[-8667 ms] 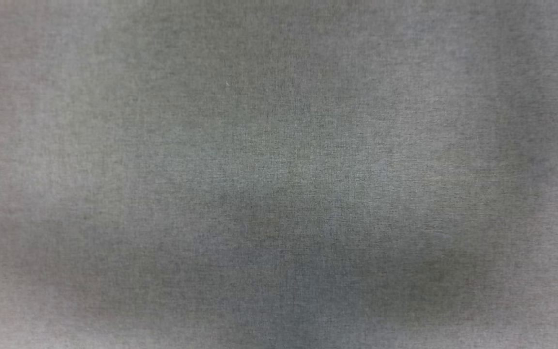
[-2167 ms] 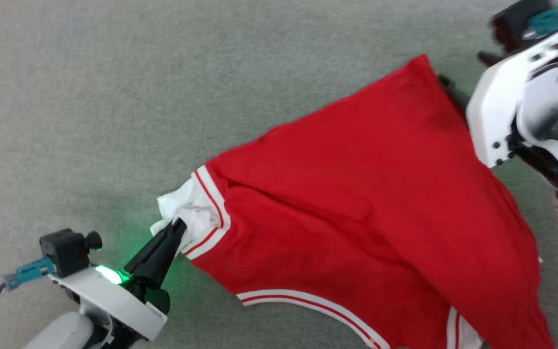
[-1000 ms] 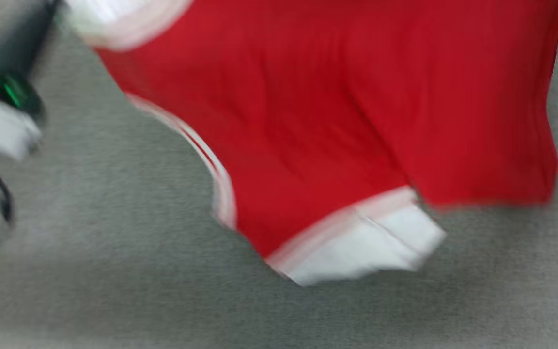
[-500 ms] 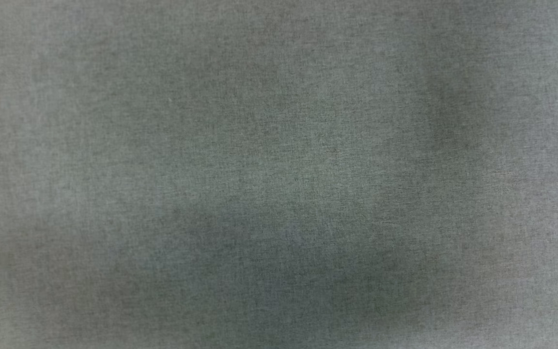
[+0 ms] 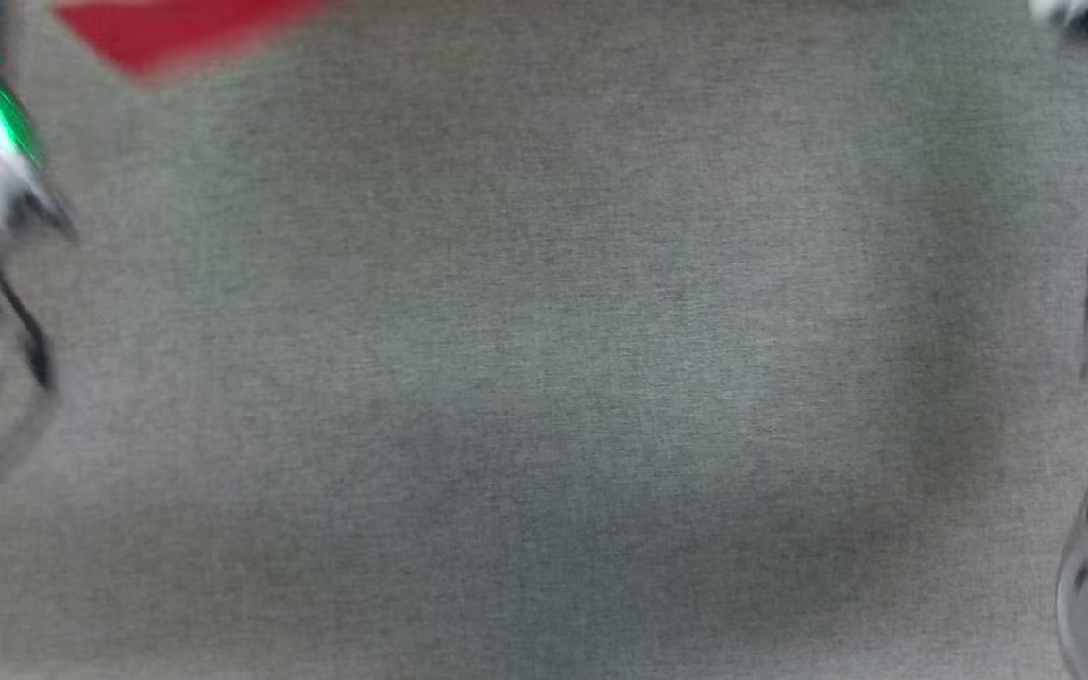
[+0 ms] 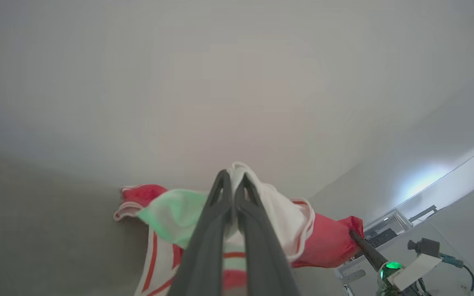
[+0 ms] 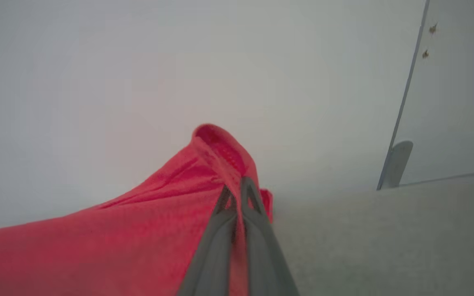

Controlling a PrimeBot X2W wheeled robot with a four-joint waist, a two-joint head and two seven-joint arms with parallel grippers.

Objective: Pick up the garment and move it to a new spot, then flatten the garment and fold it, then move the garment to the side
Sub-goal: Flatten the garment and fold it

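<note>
Garment (image 6: 327,244) strung between both grippers above the grey carpet (image 5: 544,340). White sleeve pinched tight in the jaws of the left gripper (image 6: 233,176). Red edge clamped between the pressed-together jaws of the right gripper (image 7: 237,185), folding over the tips.

We find no readable text, label, brand, number or sign on anything in these blurred, close views.

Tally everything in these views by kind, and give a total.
Garments: 1, the red and white garment
Tools: 2, the left tool and the right tool, each shut on the garment
Total: 3
</note>
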